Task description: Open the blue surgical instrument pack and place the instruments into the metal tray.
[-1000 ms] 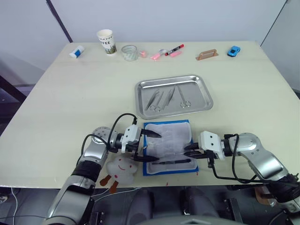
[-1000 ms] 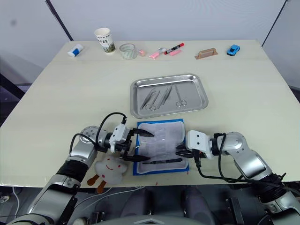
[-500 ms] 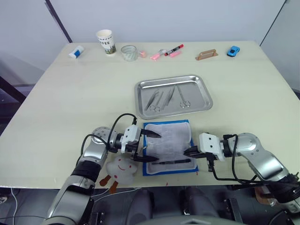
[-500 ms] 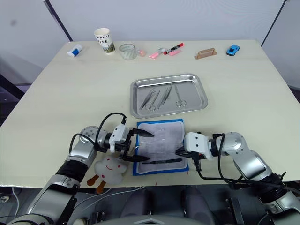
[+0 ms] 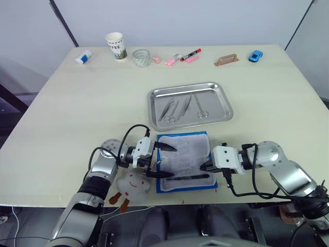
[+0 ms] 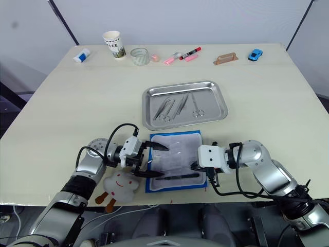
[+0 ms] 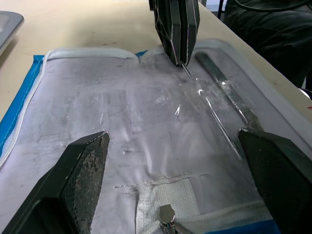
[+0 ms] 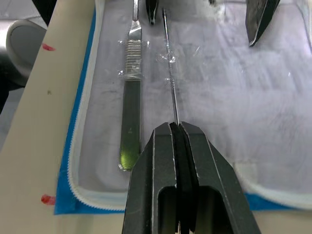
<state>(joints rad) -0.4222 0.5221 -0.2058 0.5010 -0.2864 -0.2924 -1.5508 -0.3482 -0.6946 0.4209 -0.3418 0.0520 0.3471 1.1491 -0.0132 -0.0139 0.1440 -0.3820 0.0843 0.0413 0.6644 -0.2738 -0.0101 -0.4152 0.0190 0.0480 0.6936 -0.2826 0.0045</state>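
Right gripper [image 8: 176, 127] advanced, apparently pinching thin probe [image 8: 170, 78] over pack [image 5: 183, 160].

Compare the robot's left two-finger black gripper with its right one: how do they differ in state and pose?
The left gripper is open, fingers spread over the opened blue surgical instrument pack and holding nothing. The right gripper is shut on a thin silver probe lying on the pack's lining. Both hover at the pack, facing each other.

Head stereo pair high over the table [image 5: 77, 103]; wrist cameras close, facing across the pack [image 7: 122, 126].
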